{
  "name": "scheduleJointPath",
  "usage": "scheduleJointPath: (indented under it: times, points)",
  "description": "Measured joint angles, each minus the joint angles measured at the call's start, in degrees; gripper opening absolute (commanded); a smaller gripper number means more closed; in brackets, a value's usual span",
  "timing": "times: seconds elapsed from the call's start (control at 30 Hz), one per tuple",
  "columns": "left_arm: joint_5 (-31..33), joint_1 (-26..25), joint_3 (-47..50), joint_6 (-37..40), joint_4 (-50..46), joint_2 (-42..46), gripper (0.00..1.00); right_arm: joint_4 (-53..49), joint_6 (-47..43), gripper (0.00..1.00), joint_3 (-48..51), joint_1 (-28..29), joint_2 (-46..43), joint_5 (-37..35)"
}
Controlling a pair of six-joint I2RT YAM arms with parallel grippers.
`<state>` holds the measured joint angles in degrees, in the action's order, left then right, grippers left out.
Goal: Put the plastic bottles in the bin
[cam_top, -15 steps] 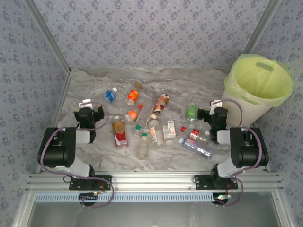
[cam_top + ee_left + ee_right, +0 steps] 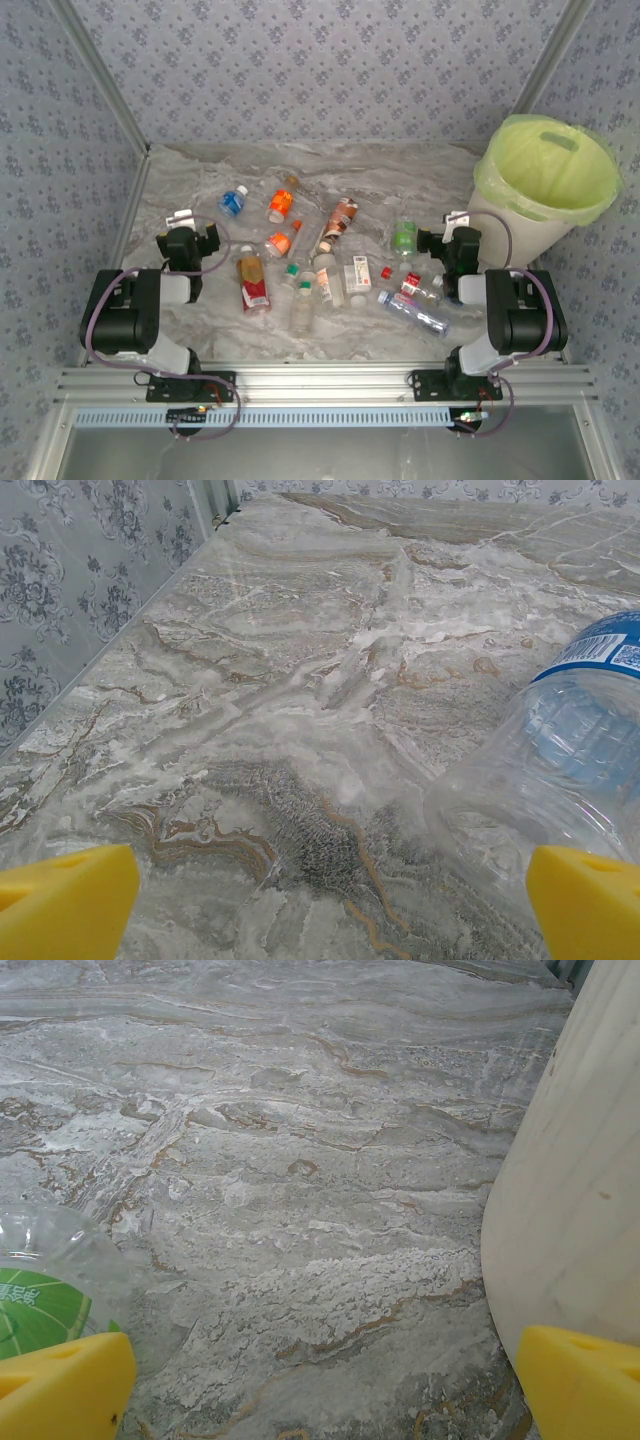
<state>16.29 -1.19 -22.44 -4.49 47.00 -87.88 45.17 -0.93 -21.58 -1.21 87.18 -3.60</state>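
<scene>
Several small plastic bottles lie scattered across the middle of the marble table [image 2: 200, 170]: a blue-labelled one [image 2: 233, 200], orange ones [image 2: 280, 206], a red-labelled one [image 2: 253, 282], a green one [image 2: 404, 237] and a clear one [image 2: 415, 312]. The bin [image 2: 545, 180] with its lime-green bag stands at the far right. My left gripper [image 2: 190, 232] rests low at the left, open, yellow fingertips [image 2: 65, 900] wide apart over bare marble, the blue-labelled bottle [image 2: 560, 770] to its right. My right gripper [image 2: 448, 237] is open too, between the green bottle [image 2: 45, 1295] and the bin's wall [image 2: 575, 1170].
Patterned walls close in the table on the left, back and right, with metal posts in the corners. An aluminium rail [image 2: 320, 385] runs along the near edge by the arm bases. Bare marble lies at the far back and far left.
</scene>
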Motion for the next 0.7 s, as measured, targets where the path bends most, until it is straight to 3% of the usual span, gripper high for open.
scheduleJointPath:
  times: [0.53,0.7]
  points:
    - [-0.5,0.0,0.0,0.4,-0.2,0.0,0.99,-0.7,-0.2,1.00,-0.2,0.0,-0.3,0.7]
    - [-1.4,-0.1,-1.2,0.9,-8.4,5.8,0.99,-8.1,-1.6,1.00,-1.9,1.4,-7.0,0.8]
